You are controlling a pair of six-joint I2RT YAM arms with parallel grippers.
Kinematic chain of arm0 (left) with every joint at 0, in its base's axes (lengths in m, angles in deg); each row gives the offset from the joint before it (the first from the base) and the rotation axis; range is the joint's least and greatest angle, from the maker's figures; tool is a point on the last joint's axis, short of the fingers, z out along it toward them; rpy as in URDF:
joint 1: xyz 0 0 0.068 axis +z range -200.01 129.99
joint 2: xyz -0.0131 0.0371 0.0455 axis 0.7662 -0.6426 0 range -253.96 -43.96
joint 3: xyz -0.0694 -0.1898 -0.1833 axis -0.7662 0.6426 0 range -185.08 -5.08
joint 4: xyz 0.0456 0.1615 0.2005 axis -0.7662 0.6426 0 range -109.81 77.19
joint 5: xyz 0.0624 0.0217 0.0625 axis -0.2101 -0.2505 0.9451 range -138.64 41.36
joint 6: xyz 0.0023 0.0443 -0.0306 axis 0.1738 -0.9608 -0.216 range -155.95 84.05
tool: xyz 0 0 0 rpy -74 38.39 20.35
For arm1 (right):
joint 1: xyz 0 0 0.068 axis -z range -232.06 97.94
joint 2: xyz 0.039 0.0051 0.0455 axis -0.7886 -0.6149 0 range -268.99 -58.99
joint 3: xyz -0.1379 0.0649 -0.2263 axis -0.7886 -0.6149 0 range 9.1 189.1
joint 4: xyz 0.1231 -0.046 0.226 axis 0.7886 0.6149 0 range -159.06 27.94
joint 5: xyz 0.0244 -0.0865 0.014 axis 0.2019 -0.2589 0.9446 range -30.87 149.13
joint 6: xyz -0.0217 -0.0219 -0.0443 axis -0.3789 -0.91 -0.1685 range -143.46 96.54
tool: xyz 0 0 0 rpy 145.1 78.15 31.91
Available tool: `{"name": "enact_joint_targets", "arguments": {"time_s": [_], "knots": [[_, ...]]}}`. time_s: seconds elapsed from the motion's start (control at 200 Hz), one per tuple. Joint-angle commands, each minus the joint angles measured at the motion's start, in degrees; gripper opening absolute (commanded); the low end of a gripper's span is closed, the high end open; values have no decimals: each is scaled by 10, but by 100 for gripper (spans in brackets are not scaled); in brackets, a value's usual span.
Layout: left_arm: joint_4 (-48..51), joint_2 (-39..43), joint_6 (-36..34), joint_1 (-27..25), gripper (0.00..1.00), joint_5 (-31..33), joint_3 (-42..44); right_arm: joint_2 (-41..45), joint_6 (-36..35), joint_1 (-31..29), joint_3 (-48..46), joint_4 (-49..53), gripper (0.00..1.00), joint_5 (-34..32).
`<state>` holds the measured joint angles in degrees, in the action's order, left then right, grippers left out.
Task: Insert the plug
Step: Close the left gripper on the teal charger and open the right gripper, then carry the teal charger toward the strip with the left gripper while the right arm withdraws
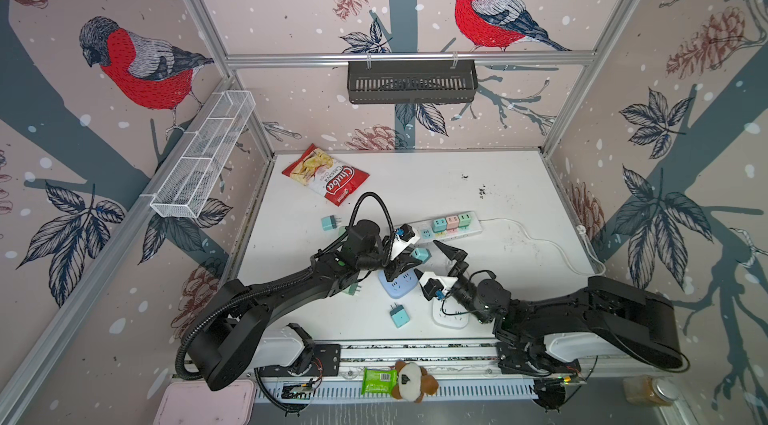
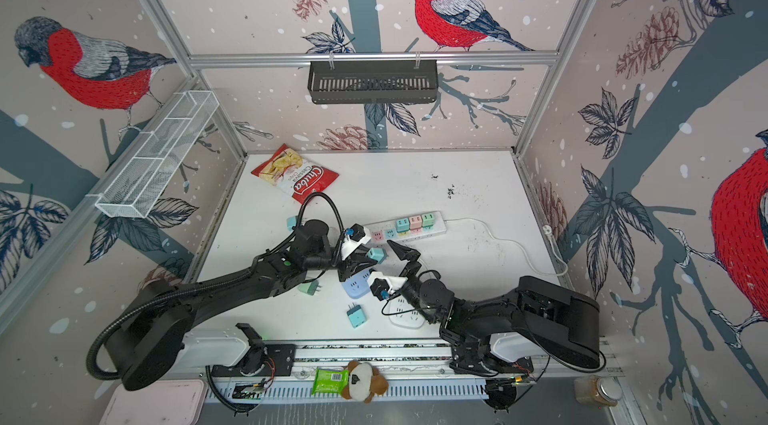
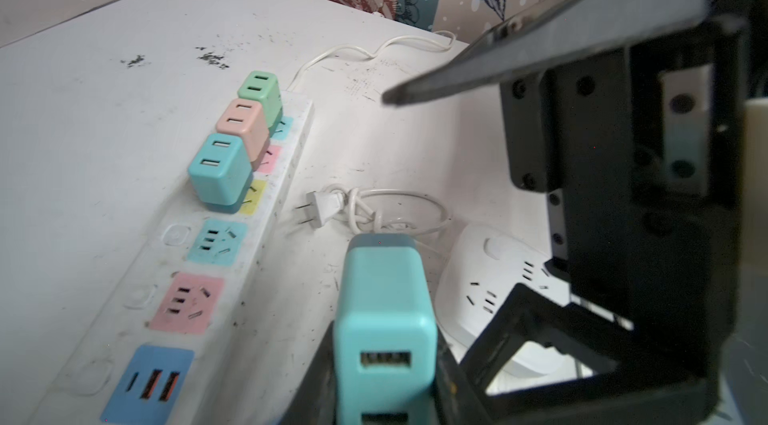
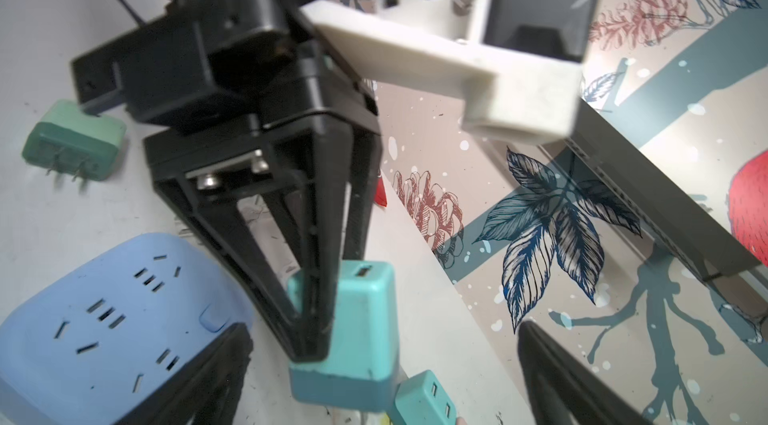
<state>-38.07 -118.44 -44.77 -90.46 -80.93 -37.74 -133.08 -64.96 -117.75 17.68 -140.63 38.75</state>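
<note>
Notably, the left gripper [image 1: 409, 261] was pinched tight on a teal plug [image 1: 420, 254], fingers pressed against its two opposite sides; the right wrist view showed that grip plainly. The plug hung above the white table [image 1: 415, 186], just on the near side of the power strip [image 1: 477, 226] and just beyond the blue socket hub [image 1: 399, 283]. Its USB ports faced the left wrist camera; its prongs were out of sight.

The right gripper [image 1: 441, 257] sat just to the right of the plug with its jaws spread wide, holding nothing.

On the strip's right half stood three chargers side by side: teal [image 3: 220, 169], pink [image 3: 243, 123], green [image 3: 259, 90]. The sockets left of them were unfilled.

A white socket hub [image 1: 451, 319] lay partly under the right arm. Loose on the table: a teal charger [image 1: 400, 315] towards the near edge, a green one [image 1: 354, 289] beside the left arm, another teal one [image 1: 330, 222] far left. A red chips bag [image 1: 328, 177] lay at the far left.
</note>
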Motion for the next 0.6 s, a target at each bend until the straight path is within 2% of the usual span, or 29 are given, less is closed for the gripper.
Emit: {"name": "enact_joint_targets", "arguments": {"time_s": [0.0, 0.075, 0.195, 0.295, 0.385, 0.53, 0.595], "knots": [[-39, 5, 1, 5, 0, 71, 10, 52, 57, 25, -15, -1, 99, 7], [-55, 12, 9, 11, 0, 98, 19, 112, 115, 68, -20, 31, 99, 28], [-98, 27, 10, 26, 0, 123, 46, 200, 246, 195, 1, 135, 100, 118], [-98, 32, -13, 29, 0, 150, 45, 231, 334, 287, 17, 152, 100, 153], [-45, 24, -85, 29, 0, 144, 9, 232, 370, 336, 41, 162, 99, 154], [34, 13, -147, 18, 0, 235, -54, 186, 401, 402, 131, 302, 100, 178], [75, 12, -185, 17, 0, 232, -77, 159, 414, 428, 152, 333, 100, 201]]}}
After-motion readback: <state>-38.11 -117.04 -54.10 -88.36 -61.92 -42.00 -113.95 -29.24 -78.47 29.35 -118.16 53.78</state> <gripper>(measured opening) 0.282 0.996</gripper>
